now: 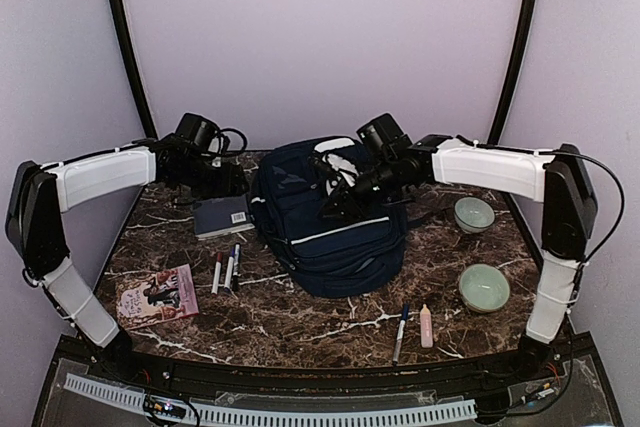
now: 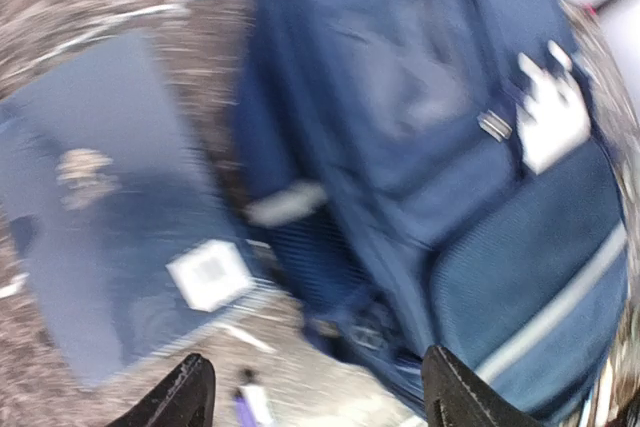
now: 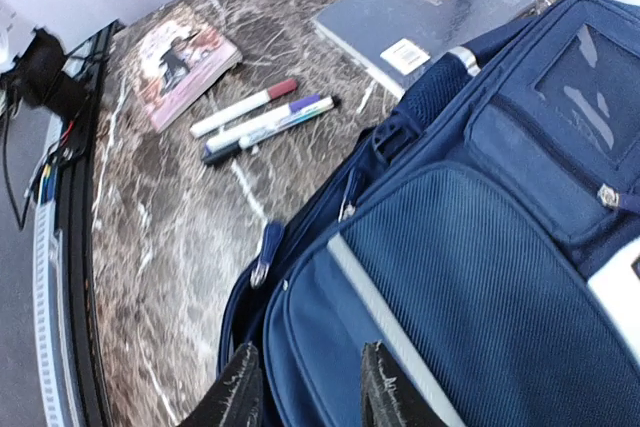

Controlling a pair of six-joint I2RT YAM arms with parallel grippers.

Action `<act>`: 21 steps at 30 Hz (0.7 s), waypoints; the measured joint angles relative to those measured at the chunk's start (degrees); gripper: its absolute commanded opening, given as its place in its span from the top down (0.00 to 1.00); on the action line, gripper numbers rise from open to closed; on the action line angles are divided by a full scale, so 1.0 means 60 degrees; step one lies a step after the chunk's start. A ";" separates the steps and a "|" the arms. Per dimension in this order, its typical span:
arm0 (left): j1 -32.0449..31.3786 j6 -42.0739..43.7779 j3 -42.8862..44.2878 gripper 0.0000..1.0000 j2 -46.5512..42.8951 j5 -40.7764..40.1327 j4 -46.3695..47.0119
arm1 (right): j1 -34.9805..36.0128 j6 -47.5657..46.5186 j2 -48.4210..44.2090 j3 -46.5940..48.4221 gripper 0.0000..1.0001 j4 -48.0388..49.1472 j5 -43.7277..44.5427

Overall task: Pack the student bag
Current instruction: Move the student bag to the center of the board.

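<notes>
Nearest, right of the student bag [image 1: 330, 237], a pen [image 1: 401, 332] and a pink tube [image 1: 426, 325] are laid on the bench [image 1: 300, 322]. Left of the bag, a pink paperback [image 1: 157, 295] and markers [image 1: 226, 269] are noted. The bag is laid flat mid-bench. Right gripper [image 3: 312, 352]: jaws part open, empty, above the bag. Left gripper [image 2: 318, 357]: jaws spread, nothing between, held over the dark hardcover book [image 2: 120, 217] just left of the bag.
</notes>
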 measured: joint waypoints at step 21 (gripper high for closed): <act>0.3559 -0.1239 -0.1016 0.24 0.1446 0.1577 0.0586 | 0.1173 0.4725 0.6218 0.6830 0.29 0.1184 0.0444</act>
